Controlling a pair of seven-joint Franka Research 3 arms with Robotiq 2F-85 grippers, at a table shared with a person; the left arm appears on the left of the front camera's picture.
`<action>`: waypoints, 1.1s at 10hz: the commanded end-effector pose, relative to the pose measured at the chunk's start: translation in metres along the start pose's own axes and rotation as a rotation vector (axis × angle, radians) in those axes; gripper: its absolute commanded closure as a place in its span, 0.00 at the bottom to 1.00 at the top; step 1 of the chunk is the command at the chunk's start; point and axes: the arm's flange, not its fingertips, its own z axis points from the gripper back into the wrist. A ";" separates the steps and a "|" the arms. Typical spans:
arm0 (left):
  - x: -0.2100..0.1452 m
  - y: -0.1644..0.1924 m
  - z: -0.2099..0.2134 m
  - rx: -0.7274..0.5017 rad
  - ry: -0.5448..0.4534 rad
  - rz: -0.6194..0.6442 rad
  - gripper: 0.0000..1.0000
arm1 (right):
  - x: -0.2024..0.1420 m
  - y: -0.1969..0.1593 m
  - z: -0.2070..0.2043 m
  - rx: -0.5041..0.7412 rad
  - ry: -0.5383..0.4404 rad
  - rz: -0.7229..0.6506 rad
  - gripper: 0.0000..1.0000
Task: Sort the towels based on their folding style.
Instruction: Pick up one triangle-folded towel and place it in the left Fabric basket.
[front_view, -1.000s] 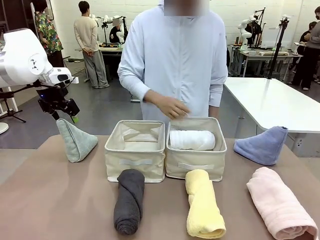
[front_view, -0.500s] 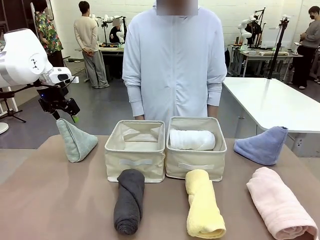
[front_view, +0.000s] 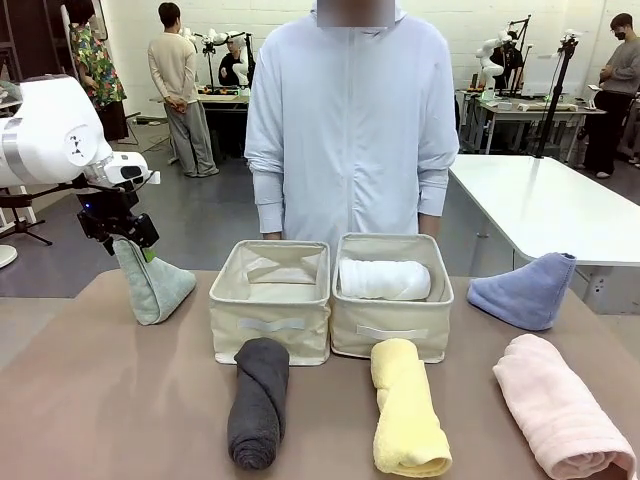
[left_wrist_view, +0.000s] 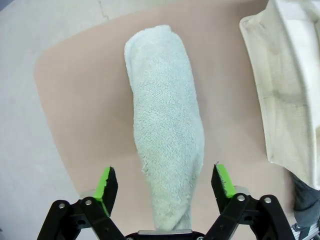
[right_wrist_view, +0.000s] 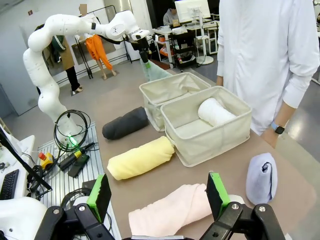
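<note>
My left gripper (front_view: 135, 250) hangs open over the tip of the pale green-grey cone towel (front_view: 155, 285). In the left wrist view its pads (left_wrist_view: 106, 182) stand on either side of that towel (left_wrist_view: 167, 140), apart from it. A white rolled towel (front_view: 384, 280) lies in the right bin (front_view: 392, 335). In front of the bins lie the dark grey (front_view: 259, 400), yellow (front_view: 408, 405) and pink (front_view: 560, 410) rolls. The blue cone (front_view: 525, 292) sits at the far right. My right gripper (right_wrist_view: 158, 195) is open above the pink roll (right_wrist_view: 172, 212), holding nothing.
The left bin (front_view: 270, 325) is empty and stands against the right one at the table's middle. A person (front_view: 350, 130) stands at the far edge behind the bins, arms down. The brown table (front_view: 100, 400) has bare room at the front left.
My left gripper has come down around the tip of the green-grey cone. The person's hand, earlier above the right bin, has drawn back to their side.
</note>
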 end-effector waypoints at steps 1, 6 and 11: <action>0.007 -0.008 -0.003 0.044 0.020 0.031 0.57 | 0.002 -0.002 0.001 0.006 -0.026 0.017 0.00; 0.009 -0.010 -0.007 0.058 0.073 0.054 1.00 | 0.002 -0.002 0.001 0.006 -0.026 0.017 0.00; -0.010 -0.029 0.044 0.114 0.021 -0.144 1.00 | 0.002 -0.002 0.001 0.006 -0.026 0.017 0.00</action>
